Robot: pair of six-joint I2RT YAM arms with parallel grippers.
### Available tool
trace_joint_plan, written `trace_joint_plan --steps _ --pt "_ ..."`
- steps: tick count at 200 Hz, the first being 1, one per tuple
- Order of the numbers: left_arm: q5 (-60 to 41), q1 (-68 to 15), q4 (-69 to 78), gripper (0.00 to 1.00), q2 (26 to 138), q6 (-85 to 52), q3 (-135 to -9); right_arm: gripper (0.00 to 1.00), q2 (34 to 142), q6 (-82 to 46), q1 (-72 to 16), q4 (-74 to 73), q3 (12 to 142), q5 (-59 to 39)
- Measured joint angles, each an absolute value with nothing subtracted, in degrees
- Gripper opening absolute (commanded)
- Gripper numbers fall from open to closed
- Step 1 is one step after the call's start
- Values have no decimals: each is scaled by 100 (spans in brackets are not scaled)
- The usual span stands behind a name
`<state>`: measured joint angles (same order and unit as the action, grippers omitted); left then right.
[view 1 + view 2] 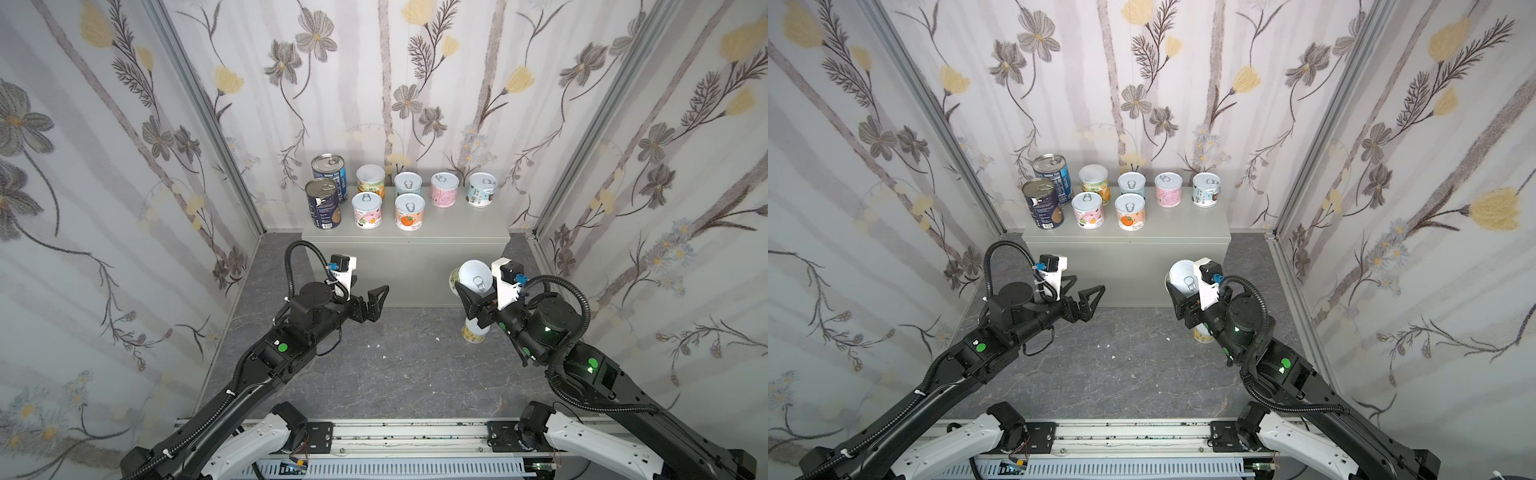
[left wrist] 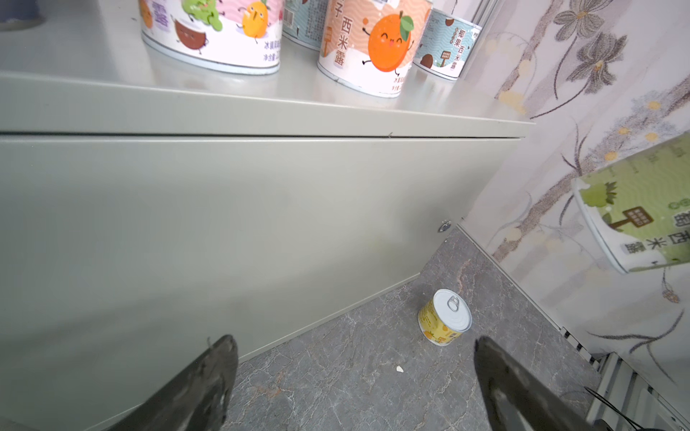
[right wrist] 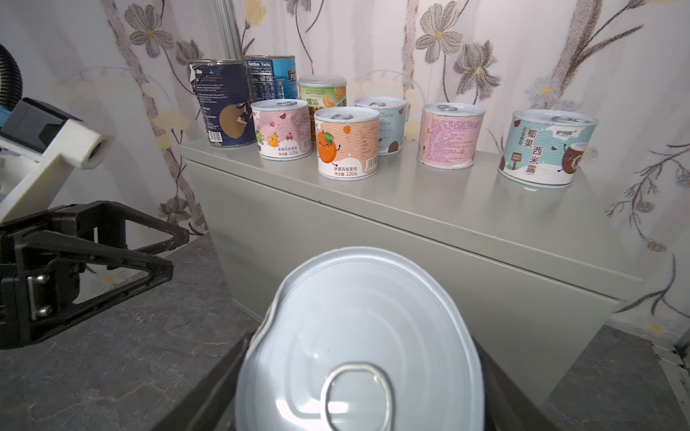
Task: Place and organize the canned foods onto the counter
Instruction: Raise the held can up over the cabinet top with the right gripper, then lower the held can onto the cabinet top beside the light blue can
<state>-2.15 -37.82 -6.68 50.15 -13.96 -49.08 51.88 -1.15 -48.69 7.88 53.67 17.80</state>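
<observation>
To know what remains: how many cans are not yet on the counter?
2. A green-label can is held in the right claw; a yellow can stands on the floor near the counter. None seems hidden.

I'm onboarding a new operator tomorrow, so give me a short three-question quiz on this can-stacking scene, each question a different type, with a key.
1. True or false: the right pincer is empty.
2. How many cans stand on the counter? A six, B eight, C ten.
3. Fill in: the yellow can, not yet picked up, stands on the ____.
Key: 1 false, it grips a green-labelled can; the left pincer is the open, empty one. 2 B. 3 floor.
</observation>
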Motion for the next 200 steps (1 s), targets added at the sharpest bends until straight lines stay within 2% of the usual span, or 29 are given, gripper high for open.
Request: trace_joint_plan --steps 119,200 --pt "30 -3782 -794 100 4971 -1347 -4912 46 6792 51 -3081 1745 7456 318" --pt "276 -3782 -668 100 4729 -1118 -4576 46 8213 172 -2617 2556 9131 -307"
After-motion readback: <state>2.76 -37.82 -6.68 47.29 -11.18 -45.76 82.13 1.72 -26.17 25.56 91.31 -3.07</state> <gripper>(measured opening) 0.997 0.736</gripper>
